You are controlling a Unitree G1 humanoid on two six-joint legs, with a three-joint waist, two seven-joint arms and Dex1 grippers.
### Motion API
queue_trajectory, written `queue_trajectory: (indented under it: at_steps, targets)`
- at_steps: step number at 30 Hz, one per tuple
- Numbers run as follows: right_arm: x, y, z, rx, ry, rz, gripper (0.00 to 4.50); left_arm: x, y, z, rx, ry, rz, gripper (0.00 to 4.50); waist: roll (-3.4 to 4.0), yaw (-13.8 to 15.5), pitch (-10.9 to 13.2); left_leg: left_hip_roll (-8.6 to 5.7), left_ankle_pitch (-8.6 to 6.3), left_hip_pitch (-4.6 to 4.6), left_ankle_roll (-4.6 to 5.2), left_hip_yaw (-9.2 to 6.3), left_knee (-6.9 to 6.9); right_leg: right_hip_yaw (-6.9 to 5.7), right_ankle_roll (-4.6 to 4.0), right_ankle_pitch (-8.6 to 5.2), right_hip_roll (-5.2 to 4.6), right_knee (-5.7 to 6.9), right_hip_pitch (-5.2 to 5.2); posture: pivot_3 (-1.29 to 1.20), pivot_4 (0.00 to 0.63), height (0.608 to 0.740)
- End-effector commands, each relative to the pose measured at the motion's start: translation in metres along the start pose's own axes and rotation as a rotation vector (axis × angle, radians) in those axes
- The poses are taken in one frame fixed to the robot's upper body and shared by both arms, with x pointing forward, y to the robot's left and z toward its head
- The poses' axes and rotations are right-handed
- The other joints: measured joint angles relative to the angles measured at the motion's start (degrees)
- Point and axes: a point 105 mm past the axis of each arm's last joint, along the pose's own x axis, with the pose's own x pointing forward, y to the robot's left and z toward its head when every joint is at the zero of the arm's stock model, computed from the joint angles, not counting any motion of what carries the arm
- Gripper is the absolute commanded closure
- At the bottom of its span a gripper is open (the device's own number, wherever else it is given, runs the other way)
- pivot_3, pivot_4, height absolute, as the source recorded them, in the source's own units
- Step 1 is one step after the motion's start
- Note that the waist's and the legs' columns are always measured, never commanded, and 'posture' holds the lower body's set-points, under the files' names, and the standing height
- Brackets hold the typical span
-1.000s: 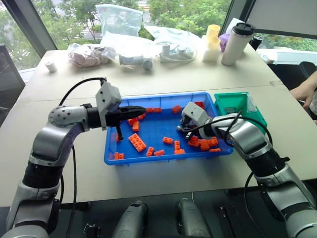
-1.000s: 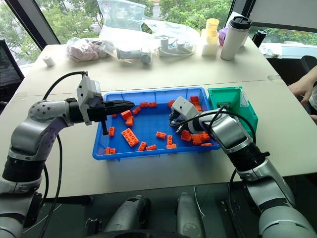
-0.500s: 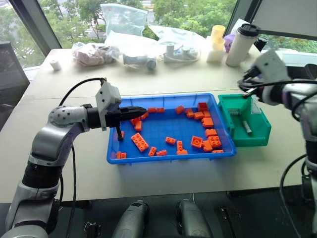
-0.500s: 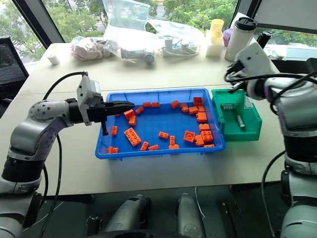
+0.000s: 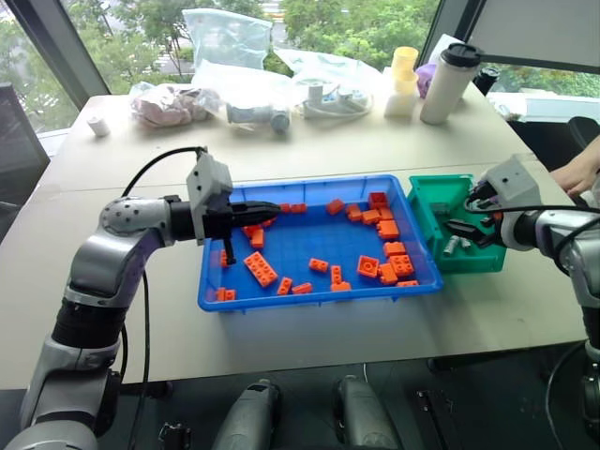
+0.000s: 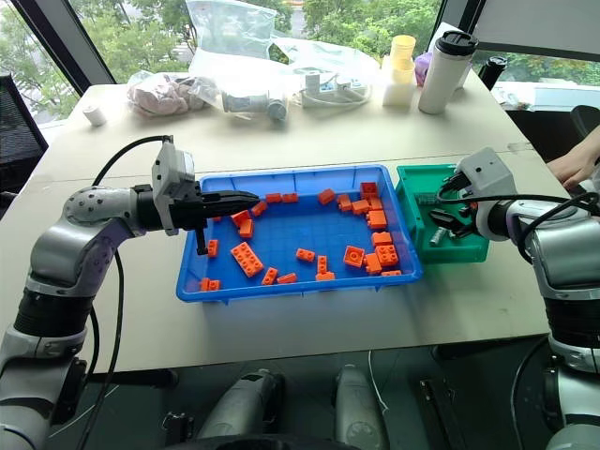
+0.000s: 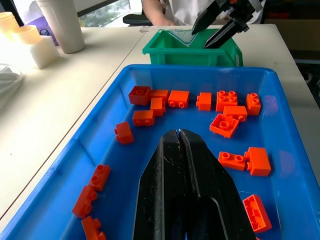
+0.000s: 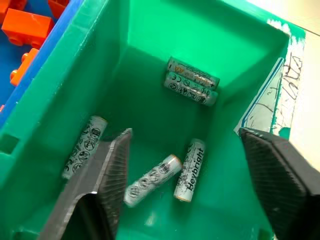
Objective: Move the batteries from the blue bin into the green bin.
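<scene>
The blue bin sits mid-table with several orange bricks scattered in it. Against its right side stands the green bin. Several batteries lie loose on the green bin's floor, and some show as grey cylinders from the head. My right gripper hangs just above the green bin, open and empty, its fingers spread over the batteries. My left gripper is shut and empty, pointing level over the blue bin's left part.
A white tumbler with a black lid, yellow cups, plastic bags and small parts crowd the far side of the table. A person's hand rests at the right edge, beyond the green bin.
My right gripper left the blue bin's right end, swung right and up, then came down over the green bin and opened. The left arm stayed put.
</scene>
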Motion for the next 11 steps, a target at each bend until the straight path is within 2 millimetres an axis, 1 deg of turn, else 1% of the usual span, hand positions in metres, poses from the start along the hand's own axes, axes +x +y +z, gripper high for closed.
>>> queue_trajectory:
  at_steps: [1, 2, 3, 5, 7, 8, 11]
  targets:
    - [-0.019, -0.001, 0.033, -0.074, -0.123, 0.004, 0.1, -0.001, 0.001, 0.009, 0.042, -0.011, -0.006, 4.5, 0.0, 0.0, 0.0, 0.0, 0.0, 0.0, 0.0, 0.0, 0.0, 0.0, 0.0, 0.0, 0.0, -0.01, 0.0, 0.0, 0.15, 0.74]
    - [-0.025, 0.01, 0.044, -0.119, -0.17, 0.065, 0.1, -0.003, 0.0, 0.009, 0.042, -0.008, -0.009, 4.5, 0.0, -0.1, 0.0, 0.0, 0.0, 0.0, 0.0, 0.0, 0.0, 0.0, 0.0, 0.0, 0.0, -0.01, 0.0, 0.0, 0.15, 0.74]
    - [-0.029, 0.018, 0.051, -0.151, -0.2, 0.109, 0.1, -0.004, 0.0, 0.01, 0.042, -0.007, -0.01, 4.5, 0.01, -0.1, 0.0, 0.0, 0.0, 0.0, 0.0, 0.01, -0.01, 0.0, 0.0, 0.0, 0.0, -0.01, 0.0, 0.0, 0.15, 0.74]
    - [-0.042, 0.041, 0.062, -0.234, -0.258, 0.234, 0.1, -0.007, 0.001, 0.011, 0.043, -0.002, -0.013, 4.5, 0.01, -0.2, 0.0, 0.01, 0.0, 0.0, 0.0, 0.0, -0.02, -0.01, 0.0, 0.0, 0.01, -0.01, -0.02, 0.0, 0.15, 0.74]
    - [-0.055, 0.062, 0.068, -0.309, -0.289, 0.346, 0.1, -0.011, 0.001, 0.011, 0.048, 0.008, -0.018, 4.5, 0.01, -0.2, 0.0, 0.04, -0.01, 0.0, 0.01, 0.0, -0.03, -0.01, 0.0, 0.0, 0.04, -0.01, -0.02, 0.0, 0.15, 0.74]
    - [-0.059, 0.069, 0.069, -0.328, -0.296, 0.384, 0.1, -0.013, 0.001, 0.012, 0.049, 0.01, -0.02, 4.5, 0.01, -0.2, 0.0, 0.05, -0.01, 0.0, 0.02, -0.01, -0.04, -0.02, 0.01, 0.0, 0.05, -0.03, -0.01, 0.0, 0.15, 0.74]
    - [-0.066, 0.081, 0.071, -0.35, -0.302, 0.445, 0.1, -0.017, 0.0, 0.012, 0.047, 0.017, -0.027, 4.5, 0.0, -0.1, 0.0, 0.04, -0.02, 0.01, 0.03, -0.03, 0.01, -0.04, 0.01, 0.0, 0.04, -0.05, 0.04, 0.0, 0.15, 0.74]
